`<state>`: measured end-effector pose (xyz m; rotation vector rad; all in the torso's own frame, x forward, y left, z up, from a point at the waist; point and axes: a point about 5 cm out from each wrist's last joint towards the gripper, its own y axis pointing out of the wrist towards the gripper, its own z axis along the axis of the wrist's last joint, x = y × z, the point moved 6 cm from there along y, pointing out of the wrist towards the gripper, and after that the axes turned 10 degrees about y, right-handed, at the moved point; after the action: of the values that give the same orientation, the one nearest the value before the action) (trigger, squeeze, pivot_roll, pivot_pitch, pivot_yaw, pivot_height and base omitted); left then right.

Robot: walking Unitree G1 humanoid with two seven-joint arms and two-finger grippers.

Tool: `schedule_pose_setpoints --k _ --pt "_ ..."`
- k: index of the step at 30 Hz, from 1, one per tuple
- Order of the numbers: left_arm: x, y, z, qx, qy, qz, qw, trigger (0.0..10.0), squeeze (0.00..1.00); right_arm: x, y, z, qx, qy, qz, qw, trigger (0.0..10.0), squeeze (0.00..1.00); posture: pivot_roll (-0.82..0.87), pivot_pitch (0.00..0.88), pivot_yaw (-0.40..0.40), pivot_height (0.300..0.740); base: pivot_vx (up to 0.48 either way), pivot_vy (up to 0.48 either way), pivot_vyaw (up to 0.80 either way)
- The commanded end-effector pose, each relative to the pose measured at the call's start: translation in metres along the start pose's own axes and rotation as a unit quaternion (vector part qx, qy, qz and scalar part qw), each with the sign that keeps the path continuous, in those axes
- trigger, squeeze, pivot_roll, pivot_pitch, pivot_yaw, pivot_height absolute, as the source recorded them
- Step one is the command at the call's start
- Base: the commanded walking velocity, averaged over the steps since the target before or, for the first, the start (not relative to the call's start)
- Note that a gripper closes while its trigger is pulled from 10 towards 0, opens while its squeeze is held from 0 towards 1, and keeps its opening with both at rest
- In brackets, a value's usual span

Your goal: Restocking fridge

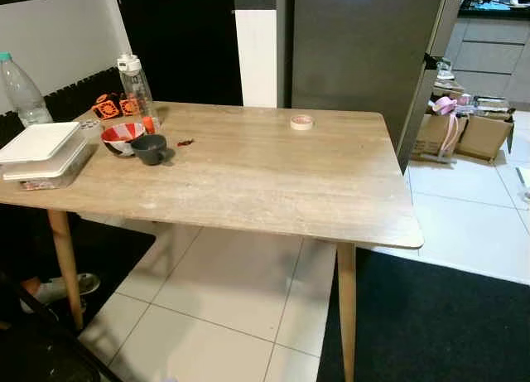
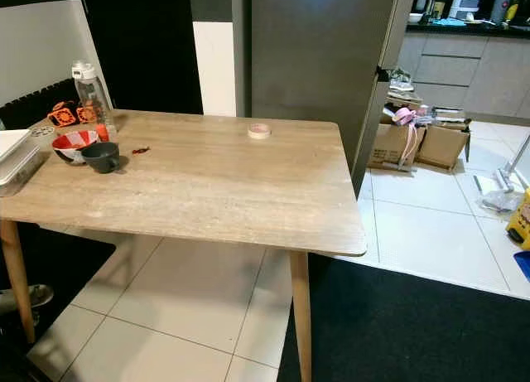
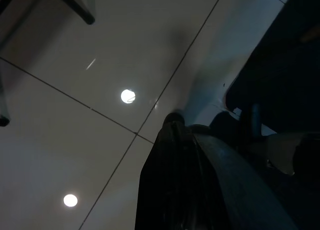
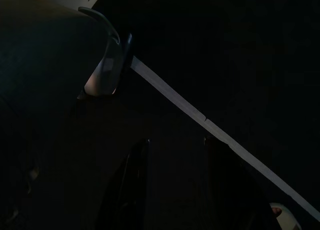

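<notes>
A tall grey fridge [image 1: 364, 59] stands closed behind a long wooden table [image 1: 248, 175], well ahead of both arms, which hang low and idle beside the robot's body. The floor is pale glossy tile [image 1: 224, 299] with a dark mat [image 1: 431, 324] on the right side of the table.

On the table's far left end sits a white lidded container [image 1: 41, 150]. Just beside it are a red and white bowl [image 1: 122, 137] and a dark grey cup [image 1: 150, 148], the cup touching or nearly touching the bowl. Behind these stands a clear sports bottle with a white cap [image 1: 135, 85], and a second clear bottle with a teal cap [image 1: 21, 90] stands at the far left edge. A small orange and black object [image 1: 108, 107] lies near the sports bottle. A roll of tape [image 1: 301, 122] lies alone toward the table's far edge, well apart from the rest.

Cardboard boxes [image 1: 464, 129] with a pink ribbon sit on the floor to the right of the fridge.

The left gripper [image 3: 172, 140] points down at the shiny tile, which reflects two round lights; how wide it stands cannot be told. The right gripper [image 4: 175, 185] hangs in deep shade, its two dark fingers [image 4: 132, 185] standing apart with a gap between them, holding nothing.
</notes>
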<state>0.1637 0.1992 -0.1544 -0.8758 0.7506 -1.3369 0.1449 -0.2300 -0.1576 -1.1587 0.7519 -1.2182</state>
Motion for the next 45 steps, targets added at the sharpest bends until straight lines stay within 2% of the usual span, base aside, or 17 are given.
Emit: schedule_pose_setpoints --k 1,16,45 --pt "-0.0101 -0.0012 -0.0001 -0.003 0.01 0.01 1.0 10.0 0.0 -0.0025 0.0005 0.003 0.002 0.004 0.003 1.0 10.0 0.0 -0.07 0.0 0.019 0.74 0.0 0.0 0.0" --pt "-0.0132 -0.0027 -0.0068 -0.012 0.007 0.013 1.0 10.0 0.0 -0.0048 0.0007 0.0018 -0.003 0.008 0.007 1.0 10.0 0.0 -0.07 0.0 0.022 0.74 0.0 0.0 0.0" --pt "-0.0137 -0.0024 -0.0047 -0.009 0.005 0.013 1.0 10.0 0.0 -0.0057 0.0007 0.0023 -0.001 0.013 0.012 1.0 10.0 0.0 -0.07 0.0 0.025 0.74 0.0 0.0 0.0"
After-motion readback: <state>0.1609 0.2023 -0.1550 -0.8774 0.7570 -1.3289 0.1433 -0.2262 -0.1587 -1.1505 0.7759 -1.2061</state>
